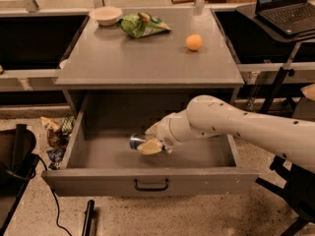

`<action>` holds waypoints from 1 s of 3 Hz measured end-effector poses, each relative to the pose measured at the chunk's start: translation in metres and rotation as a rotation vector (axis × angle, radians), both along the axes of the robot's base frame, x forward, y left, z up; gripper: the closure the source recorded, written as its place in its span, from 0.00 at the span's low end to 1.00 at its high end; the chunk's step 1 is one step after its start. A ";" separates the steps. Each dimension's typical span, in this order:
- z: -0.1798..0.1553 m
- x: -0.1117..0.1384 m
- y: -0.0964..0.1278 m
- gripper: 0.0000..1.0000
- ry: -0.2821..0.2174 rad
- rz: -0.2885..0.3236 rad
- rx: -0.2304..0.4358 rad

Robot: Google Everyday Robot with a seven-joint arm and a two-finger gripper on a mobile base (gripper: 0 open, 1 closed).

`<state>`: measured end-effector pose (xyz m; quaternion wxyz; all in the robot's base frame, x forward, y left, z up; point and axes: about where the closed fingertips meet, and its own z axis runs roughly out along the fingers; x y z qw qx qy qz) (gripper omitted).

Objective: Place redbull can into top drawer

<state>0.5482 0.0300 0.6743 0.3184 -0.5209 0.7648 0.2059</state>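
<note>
Both tan-padded fingers (149, 147) of the end effector (147, 141) are opening around the redbull can (134, 141), a slim metal cylinder lying on its side low inside the open top drawer (98, 183), near the middle of its smooth grey floor. Behind them a rounded white arm (236, 127) reaches in from the right. Above, the flat grey surface (147, 63) carries a round orange ball (194, 42), a crinkled green snack bag (142, 24) and a shallow pale bowl (106, 14).

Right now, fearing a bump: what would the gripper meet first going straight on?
Likely the floor of the drawer, then its left wall; the gripper, opening around the can, points left and down. Depth unclear.
</note>
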 end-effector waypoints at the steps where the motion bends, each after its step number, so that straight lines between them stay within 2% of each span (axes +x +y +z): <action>1: -0.015 0.003 -0.019 0.58 0.025 -0.074 -0.014; 2: -0.025 0.007 -0.032 0.34 0.045 -0.118 -0.010; 3: -0.024 0.010 -0.041 0.11 0.043 -0.142 0.007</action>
